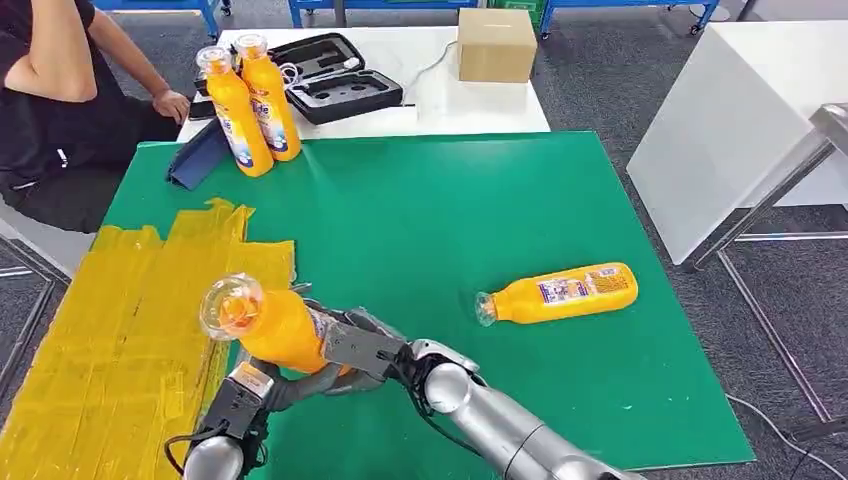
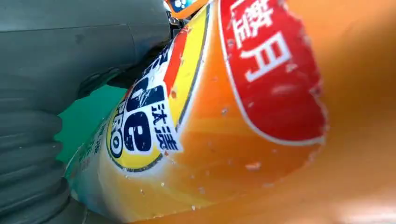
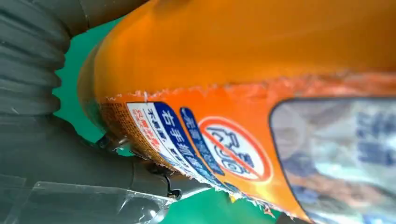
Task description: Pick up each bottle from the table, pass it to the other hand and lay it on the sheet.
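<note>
Covering table: green mat | yellow sheet left | grey floor

held orange bottle: lower body hidden behind both hands in head view; finger contact can't be resolved. left hand mostly under the bottle. both wrist views: bottle label too close, far end blurred. person upper left, cut off by the frame edge.
</note>
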Controlling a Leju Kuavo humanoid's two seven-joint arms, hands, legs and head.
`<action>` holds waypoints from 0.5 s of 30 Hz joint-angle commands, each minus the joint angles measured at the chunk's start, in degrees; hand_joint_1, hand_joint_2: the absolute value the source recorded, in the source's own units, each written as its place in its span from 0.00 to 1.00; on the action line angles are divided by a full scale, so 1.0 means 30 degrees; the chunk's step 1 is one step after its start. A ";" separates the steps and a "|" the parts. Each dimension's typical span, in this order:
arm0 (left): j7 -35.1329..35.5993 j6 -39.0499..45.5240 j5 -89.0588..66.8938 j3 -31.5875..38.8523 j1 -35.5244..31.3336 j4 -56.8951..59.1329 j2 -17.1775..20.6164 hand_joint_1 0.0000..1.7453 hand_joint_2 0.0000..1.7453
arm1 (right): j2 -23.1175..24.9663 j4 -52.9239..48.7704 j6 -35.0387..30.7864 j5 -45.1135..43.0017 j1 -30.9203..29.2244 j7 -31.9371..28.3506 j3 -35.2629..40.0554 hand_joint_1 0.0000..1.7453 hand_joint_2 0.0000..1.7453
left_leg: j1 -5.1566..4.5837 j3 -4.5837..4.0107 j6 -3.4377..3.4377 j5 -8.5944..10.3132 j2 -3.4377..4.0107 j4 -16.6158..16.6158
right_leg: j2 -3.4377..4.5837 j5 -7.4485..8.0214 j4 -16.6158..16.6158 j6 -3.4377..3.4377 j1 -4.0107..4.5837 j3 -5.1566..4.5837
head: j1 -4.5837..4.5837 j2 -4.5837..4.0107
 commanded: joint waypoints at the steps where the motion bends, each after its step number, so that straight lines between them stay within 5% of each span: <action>1: -0.0351 -0.0675 0.0997 0.0180 -0.0318 0.1652 0.0087 1.00 1.00 | -0.0036 0.0480 -0.0258 0.0254 -0.1200 -0.0146 0.2014 1.00 1.00 | -0.0003 0.0024 -0.0007 -0.0014 0.0047 -0.0005 | 0.0019 -0.0009 0.0001 -0.0003 -0.0001 0.0012 | 0.0000 0.0000; 12: -0.0430 -0.0818 0.1295 0.0344 -0.0218 0.1495 0.0075 1.00 1.00 | -0.0068 0.0406 -0.0654 0.0560 -0.1164 -0.0125 0.1960 0.99 1.00 | -0.0018 0.0028 -0.0008 -0.0011 0.0055 -0.0014 | 0.0015 -0.0014 0.0006 -0.0003 -0.0014 0.0009 | 0.0000 0.0000; 13: -0.0542 -0.1014 0.1909 0.0680 -0.0067 0.1249 -0.0021 1.00 1.00 | -0.0162 0.0192 -0.1425 0.1056 -0.1046 -0.0092 0.1809 0.40 1.00 | -0.0015 0.0030 -0.0011 -0.0012 0.0063 -0.0017 | 0.0016 -0.0013 0.0001 -0.0005 -0.0010 0.0012 | 0.0007 0.0000; 14: -0.0606 -0.1141 0.2242 0.0879 0.0054 0.1030 0.0002 1.00 1.00 | -0.0243 0.0037 -0.1868 0.1397 -0.0973 -0.0064 0.1653 0.00 1.00 | -0.0009 0.0028 -0.0010 -0.0013 0.0059 -0.0013 | 0.0019 -0.0011 -0.0002 -0.0004 -0.0004 0.0013 | 0.0000 0.0000; 15: -0.0642 -0.1021 0.2352 0.1325 0.0308 0.0442 0.0210 1.00 1.00 | -0.0640 -0.0407 -0.2408 0.1594 -0.0844 0.0059 0.0975 0.00 1.00 | -0.0006 0.0020 -0.0007 -0.0012 0.0048 -0.0007 | 0.0021 -0.0008 0.0000 -0.0003 -0.0002 0.0007 | 0.0007 0.0000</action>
